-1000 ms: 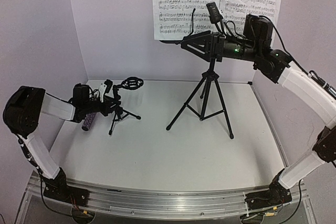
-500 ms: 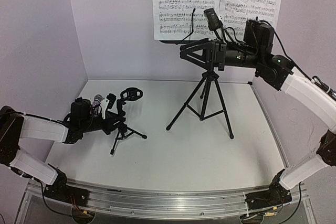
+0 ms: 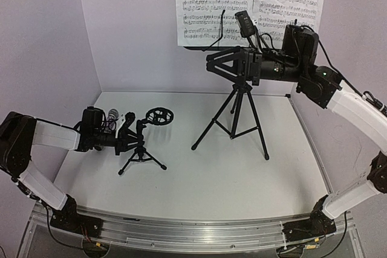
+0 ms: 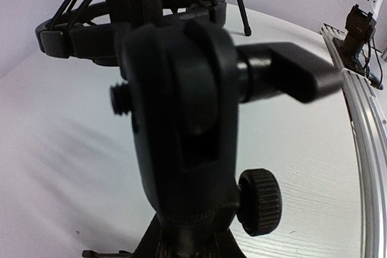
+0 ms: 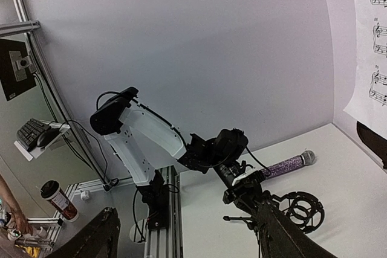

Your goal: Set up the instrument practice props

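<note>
Over the last second the left gripper (image 3: 130, 132), clamped on the neck of the small tripod mic stand (image 3: 141, 152), has been bringing it out of a tilt and down onto the table (image 3: 211, 179), well to the left of the tall music stand (image 3: 242, 119). The stand's feet now appear to be resting flat and its ring holder (image 3: 159, 116) is facing the music stand, so that prop looks nearly placed. The glittery purple microphone (image 5: 289, 165) is lying on the table beyond the mic stand, not yet in the ring. The right gripper (image 3: 208, 64), jaws spread and empty, is hovering by the music stand's top. The two sheet-music pages (image 3: 214, 4) are showing printed staves only, with no legible words or brand.
</note>
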Available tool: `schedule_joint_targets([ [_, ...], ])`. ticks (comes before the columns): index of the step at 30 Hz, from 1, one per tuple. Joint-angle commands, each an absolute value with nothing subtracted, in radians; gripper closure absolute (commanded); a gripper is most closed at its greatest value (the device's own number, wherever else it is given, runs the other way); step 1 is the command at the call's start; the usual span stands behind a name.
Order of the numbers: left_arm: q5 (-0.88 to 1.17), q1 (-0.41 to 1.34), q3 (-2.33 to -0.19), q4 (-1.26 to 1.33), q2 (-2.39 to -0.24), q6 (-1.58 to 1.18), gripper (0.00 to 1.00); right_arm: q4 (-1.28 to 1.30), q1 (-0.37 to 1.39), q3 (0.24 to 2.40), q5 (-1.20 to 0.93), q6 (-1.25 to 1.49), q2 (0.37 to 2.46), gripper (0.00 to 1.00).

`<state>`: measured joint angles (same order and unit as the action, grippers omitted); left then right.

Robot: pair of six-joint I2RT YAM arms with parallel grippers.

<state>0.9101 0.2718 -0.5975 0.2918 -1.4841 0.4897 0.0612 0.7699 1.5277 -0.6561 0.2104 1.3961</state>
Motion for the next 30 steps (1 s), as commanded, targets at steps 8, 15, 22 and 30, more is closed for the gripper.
schedule_joint_targets([
  [8,1.009,0.246,-0.564,0.163,-1.510,0.789,0.88,0.042,0.784,1.560,-0.618,0.208,1.387,0.24],
  [15,1.029,0.227,-0.619,0.094,-1.473,0.769,0.36,0.060,0.796,1.583,-0.594,0.222,1.428,0.24],
  [22,1.084,0.182,-0.716,-0.238,-1.343,0.940,0.09,0.115,0.850,1.584,-0.549,0.213,1.451,0.24],
  [30,1.068,0.164,-0.788,-0.361,-1.149,0.821,0.05,0.138,0.926,1.549,-0.494,0.204,1.430,0.24],
])
